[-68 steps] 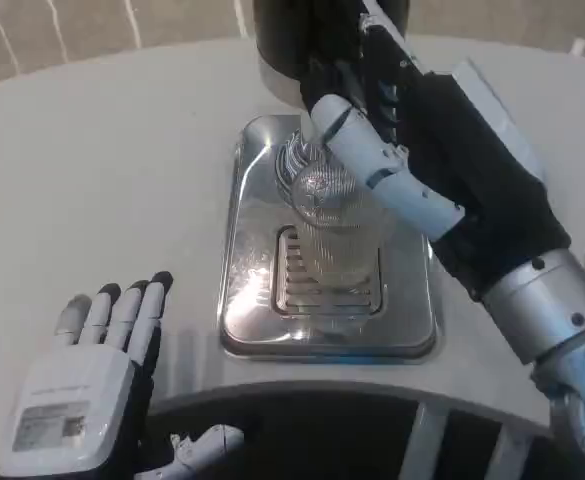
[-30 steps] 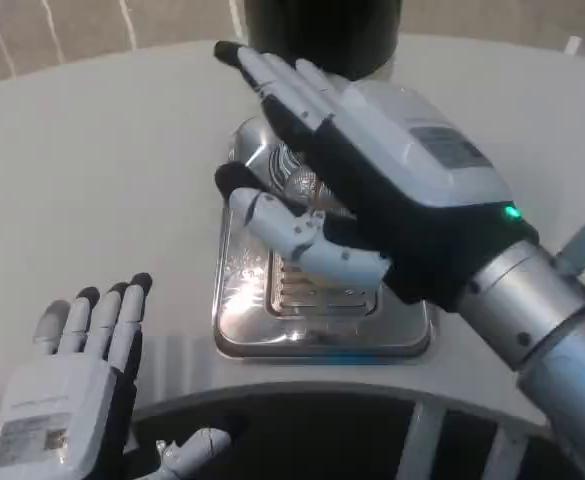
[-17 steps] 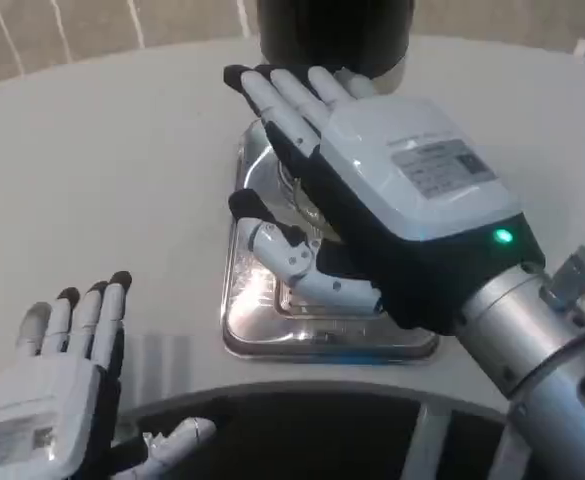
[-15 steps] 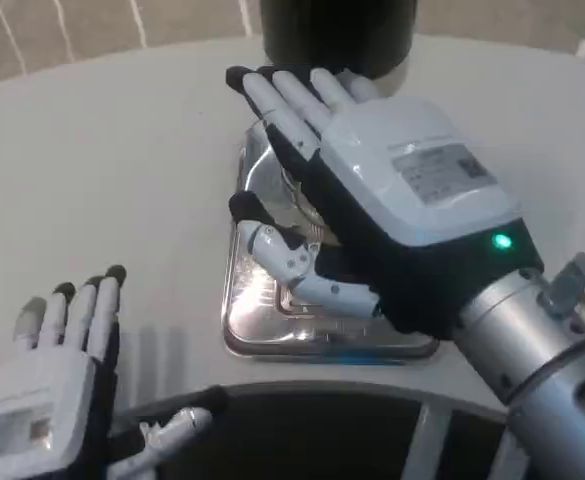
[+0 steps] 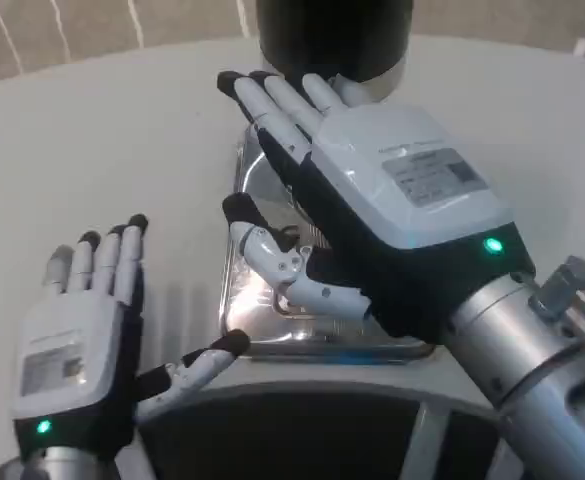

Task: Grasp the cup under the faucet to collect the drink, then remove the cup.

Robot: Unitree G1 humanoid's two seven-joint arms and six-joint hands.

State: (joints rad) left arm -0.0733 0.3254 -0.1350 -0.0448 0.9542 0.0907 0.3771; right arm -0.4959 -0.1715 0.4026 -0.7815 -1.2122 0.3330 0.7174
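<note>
Cup hidden (under right robot hand (image 5: 372, 190))

Two hands, left hand (image 5: 72, 350) and right hand (image 5: 392, 215), one metal drip tray (image 5: 247, 310), one black dispenser (image 5: 332, 35).

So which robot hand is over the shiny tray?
The right hand: it reaches across the shiny metal tray in front of the black machine. The left hand stays off to the tray's side, fingers spread over the white table.
</note>
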